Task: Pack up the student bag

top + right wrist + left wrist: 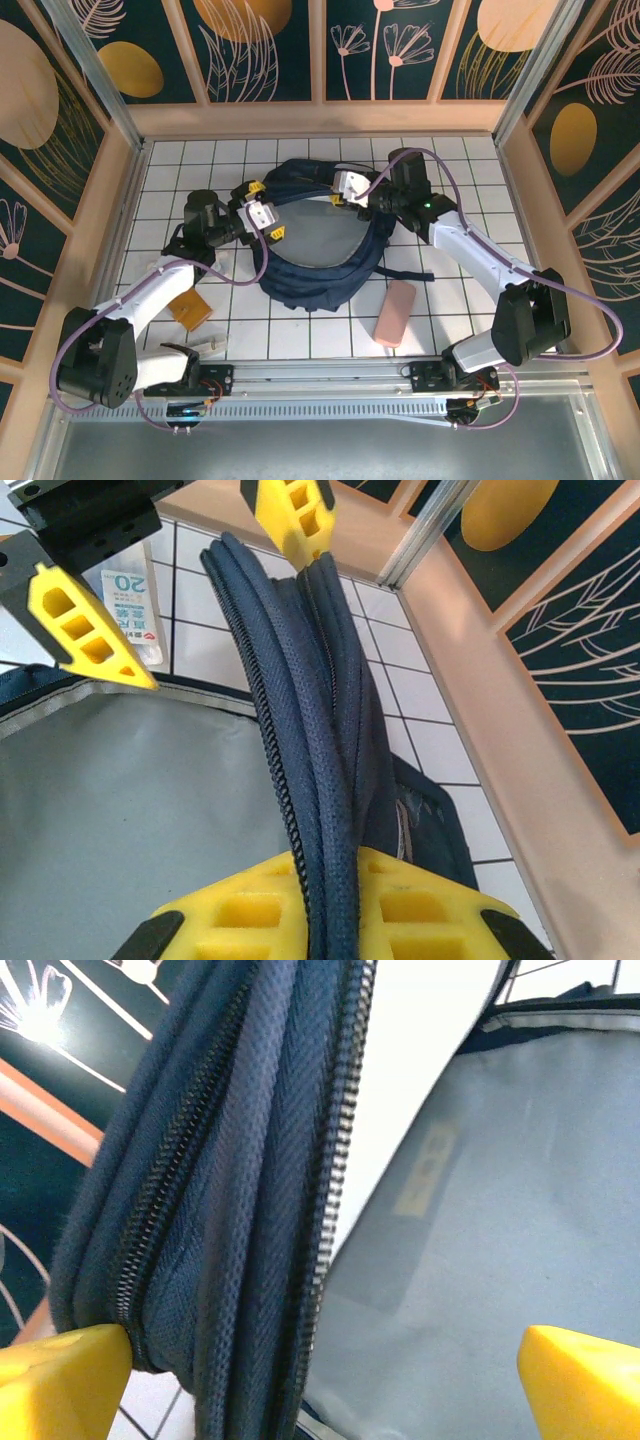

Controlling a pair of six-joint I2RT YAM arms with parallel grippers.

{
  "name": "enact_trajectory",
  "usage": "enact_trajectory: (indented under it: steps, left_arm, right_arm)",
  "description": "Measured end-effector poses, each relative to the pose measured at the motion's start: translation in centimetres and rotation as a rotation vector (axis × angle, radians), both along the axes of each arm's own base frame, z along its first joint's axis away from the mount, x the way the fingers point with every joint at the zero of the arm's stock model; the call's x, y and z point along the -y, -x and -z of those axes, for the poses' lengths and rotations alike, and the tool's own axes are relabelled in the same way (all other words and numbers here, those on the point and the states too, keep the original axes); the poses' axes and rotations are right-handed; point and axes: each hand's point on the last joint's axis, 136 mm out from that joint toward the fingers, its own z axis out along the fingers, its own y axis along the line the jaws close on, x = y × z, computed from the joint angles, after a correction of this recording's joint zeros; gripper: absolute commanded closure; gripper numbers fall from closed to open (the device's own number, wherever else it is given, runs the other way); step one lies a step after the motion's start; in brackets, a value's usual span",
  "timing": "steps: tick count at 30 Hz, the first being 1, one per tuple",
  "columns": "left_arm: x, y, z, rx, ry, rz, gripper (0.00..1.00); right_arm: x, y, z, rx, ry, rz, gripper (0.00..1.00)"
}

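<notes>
Tabletop [300, 335]: student bag [318, 262] open (grey lining [500, 1210]).

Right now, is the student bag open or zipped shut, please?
Open: the student bag shows grey lining between parted zipper teeth; the right gripper pinches its rim.

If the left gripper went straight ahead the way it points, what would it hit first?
Probably the student bag: its zippered edge lies within the open left gripper, grey lining beyond; depth unclear.
</notes>
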Motion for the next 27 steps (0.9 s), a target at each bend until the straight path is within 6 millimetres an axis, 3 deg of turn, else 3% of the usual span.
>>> enact_trajectory:
  steps: [3, 8, 10, 20, 21, 23, 25, 27]
  left_arm:
    - [-0.2, -0.3, -0.9, 0.059, 0.000, -0.023, 0.25]
    - [0.5, 1.8, -3.7, 0.176, 0.053, 0.022, 0.26]
    - [0.8, 2.5, -4.3, 0.196, 0.062, 0.047, 0.19]
    - [2.2, -0.5, -1.1, 0.067, -0.043, 0.068, 0.16]
    - [2.5, -0.6, -0.6, 0.058, -0.057, 0.079, 0.19]
    - [2.9, -0.8, 0.4, 0.036, -0.081, 0.091, 0.34]
    - [2.9, -1.1, 1.4, 0.015, -0.111, 0.092, 0.51]
    - [2.8, -1.7, 2.0, -0.010, -0.134, 0.070, 0.70]
  right_arm:
    - [-0.1, 0.0, 0.0, 0.003, 0.003, 0.001, 1.00]
    - [-0.2, -0.3, 0.5, 0.005, 0.021, 0.025, 1.00]
    - [-0.4, -0.5, 1.1, -0.004, 0.027, 0.029, 1.00]
    - [-2.8, 0.9, 3.0, -0.027, 0.075, -0.052, 1.00]
    - [-2.9, 0.8, 2.8, -0.027, 0.071, -0.051, 1.00]
    - [-3.0, 0.6, 2.5, -0.023, 0.066, -0.049, 1.00]
    - [-3.0, 0.5, 2.2, -0.017, 0.062, -0.048, 0.93]
    - [-2.9, 0.4, 2.3, -0.017, 0.064, -0.043, 0.60]
